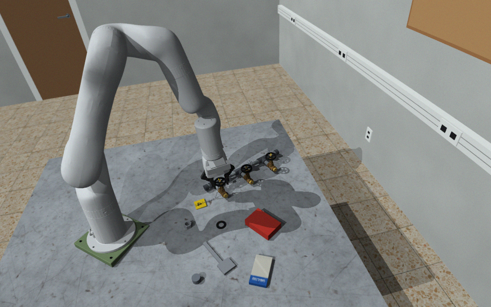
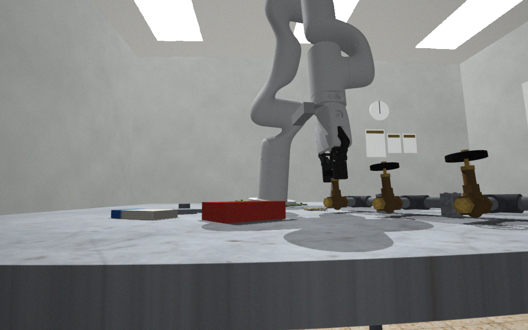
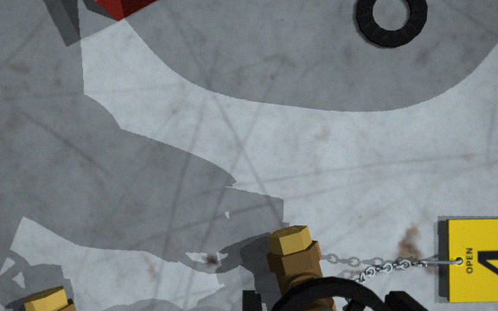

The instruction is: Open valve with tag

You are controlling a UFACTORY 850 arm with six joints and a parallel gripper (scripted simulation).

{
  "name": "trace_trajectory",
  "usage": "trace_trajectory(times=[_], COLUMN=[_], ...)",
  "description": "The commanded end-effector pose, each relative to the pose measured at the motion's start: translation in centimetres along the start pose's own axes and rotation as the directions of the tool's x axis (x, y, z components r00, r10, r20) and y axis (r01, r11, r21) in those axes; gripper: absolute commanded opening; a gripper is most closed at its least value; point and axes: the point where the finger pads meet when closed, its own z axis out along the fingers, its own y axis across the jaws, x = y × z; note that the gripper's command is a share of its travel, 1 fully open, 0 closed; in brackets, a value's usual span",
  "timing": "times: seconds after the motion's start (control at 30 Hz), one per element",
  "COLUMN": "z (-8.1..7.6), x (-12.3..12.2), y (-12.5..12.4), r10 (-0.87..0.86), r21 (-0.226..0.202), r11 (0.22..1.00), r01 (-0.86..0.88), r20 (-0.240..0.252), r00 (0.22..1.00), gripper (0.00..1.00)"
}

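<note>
Three brass valves with black handwheels stand in a row on a grey pipe. The left valve (image 1: 223, 192) (image 2: 335, 200) (image 3: 294, 256) has a chain (image 3: 374, 265) running to a yellow tag (image 1: 200, 204) (image 3: 487, 259) that reads "OPEN 4 TURNS". My gripper (image 1: 220, 179) (image 2: 334, 172) (image 3: 327, 304) comes straight down on this valve and is shut on its handwheel (image 3: 318, 286). The middle valve (image 1: 246, 168) (image 2: 385, 166) and the right valve (image 1: 270, 155) (image 2: 465, 156) stand apart from the gripper. The middle valve's brass end also shows in the wrist view (image 3: 46, 299).
A red box (image 1: 263, 223) (image 2: 243, 211) (image 3: 119, 6) lies in front of the valves. A black ring (image 1: 221, 222) (image 3: 391, 19), a grey nut (image 1: 188, 224), a grey paddle (image 1: 220, 259), a grey cylinder (image 1: 197, 278) and a blue-and-white book (image 1: 261, 270) (image 2: 145, 213) lie nearer the front.
</note>
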Motion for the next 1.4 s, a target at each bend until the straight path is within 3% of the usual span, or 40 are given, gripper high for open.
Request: trace_trajectory(times=[0.0,0.37,0.6,0.8,0.87,0.9,1.37], z=[-0.06,-0.06,-0.06,-0.06,-0.06,-0.06,-0.06], x=[-0.01,-0.01,-0.01,-0.01,-0.01,-0.01,-0.01], y=[-0.1,-0.1,-0.1,-0.1,-0.1,-0.1,-0.1], r10=[-0.081,-0.378,-0.658,-0.828,-0.828,-0.892,-0.994], r21=[0.003,0.003,0.0,-0.011,-0.011,-0.01,-0.051], r11=[0.997,0.926,0.753,0.561,0.561,0.453,-0.108], r01=[0.081,0.378,0.658,0.828,0.828,0.892,0.993], r20=[0.001,0.0,-0.003,-0.011,-0.011,-0.01,-0.014], r00=[0.997,0.926,0.753,0.56,0.56,0.453,-0.109], gripper=[0.0,0.0,0.0,0.0,0.0,0.0,0.0])
